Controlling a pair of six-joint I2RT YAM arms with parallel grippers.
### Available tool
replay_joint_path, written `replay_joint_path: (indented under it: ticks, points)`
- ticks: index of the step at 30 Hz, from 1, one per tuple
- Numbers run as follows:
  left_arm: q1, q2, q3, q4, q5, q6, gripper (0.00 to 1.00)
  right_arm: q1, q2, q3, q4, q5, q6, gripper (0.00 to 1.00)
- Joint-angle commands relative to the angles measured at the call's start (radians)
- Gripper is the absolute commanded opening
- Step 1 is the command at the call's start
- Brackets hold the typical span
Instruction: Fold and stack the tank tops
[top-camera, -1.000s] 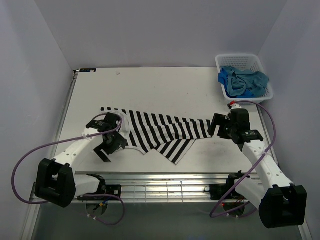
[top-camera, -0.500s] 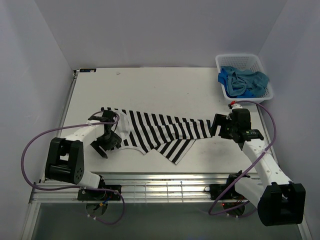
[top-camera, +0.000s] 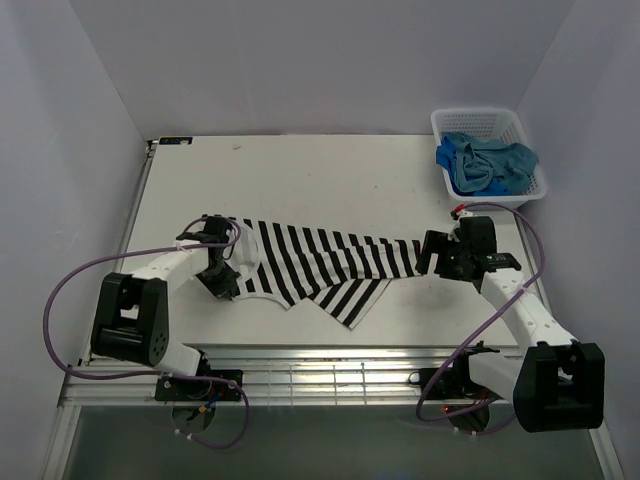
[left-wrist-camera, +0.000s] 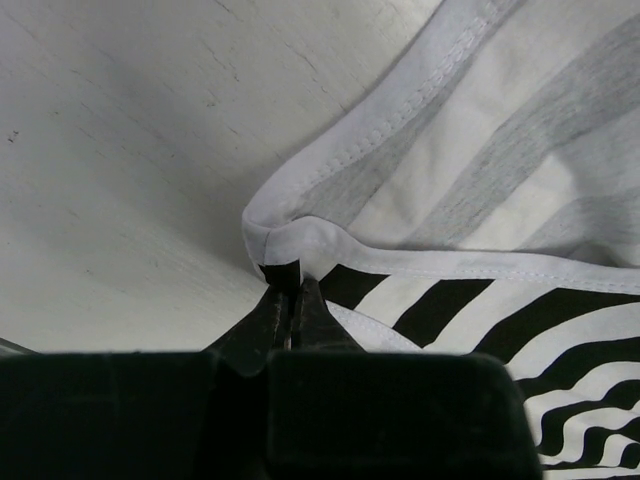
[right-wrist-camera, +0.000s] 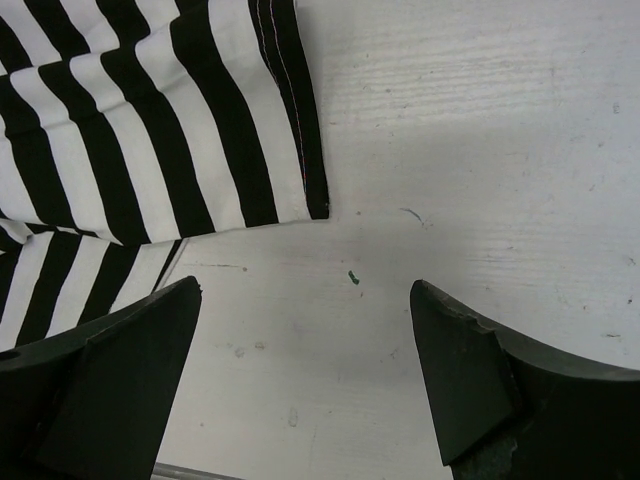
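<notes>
A black-and-white striped tank top (top-camera: 320, 262) lies spread and rumpled across the middle of the table. At its left end my left gripper (top-camera: 222, 283) is shut on the white-hemmed edge. The left wrist view shows the fingertips (left-wrist-camera: 290, 288) pinching a fold of the striped tank top (left-wrist-camera: 480, 200) against the table. My right gripper (top-camera: 432, 255) hovers open at the top's right end. In the right wrist view bare table lies between the right gripper's (right-wrist-camera: 305, 288) fingers, and the striped tank top (right-wrist-camera: 150, 130) has its corner just ahead of them. A royal blue tank top (top-camera: 462, 162) and a teal one (top-camera: 515, 160) lie bunched in the basket.
The white lattice basket (top-camera: 478, 115) stands at the table's back right corner. A metal rail (top-camera: 320, 375) runs along the near edge between the arm bases. Purple cables loop from both arms. Grey walls close in the table on three sides.
My left arm moved in to the striped top's left edge, and its gripper went from open to shut on the hem. The right gripper stayed open, almost still.
</notes>
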Motion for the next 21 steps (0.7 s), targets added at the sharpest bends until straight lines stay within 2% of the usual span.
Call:
replay_joint_path:
  ticks: [1, 5, 9, 21]
  points:
    - [0.005, 0.016, -0.057, 0.066, -0.035, 0.022, 0.00, -0.005, 0.052, 0.022, 0.036, -0.054, -0.012, 0.91]
    - [0.007, -0.033, -0.042, 0.075, -0.021, 0.031, 0.00, -0.005, 0.126, 0.010, 0.088, -0.104, 0.014, 0.91]
    - [0.007, -0.071, -0.028, 0.088, 0.010, 0.054, 0.00, -0.002, 0.198, 0.024, 0.115, -0.073, 0.033, 0.92]
    - [0.007, -0.104, -0.042, 0.088, 0.034, 0.073, 0.00, 0.122, 0.324, 0.078, 0.106, 0.191, 0.136, 1.00]
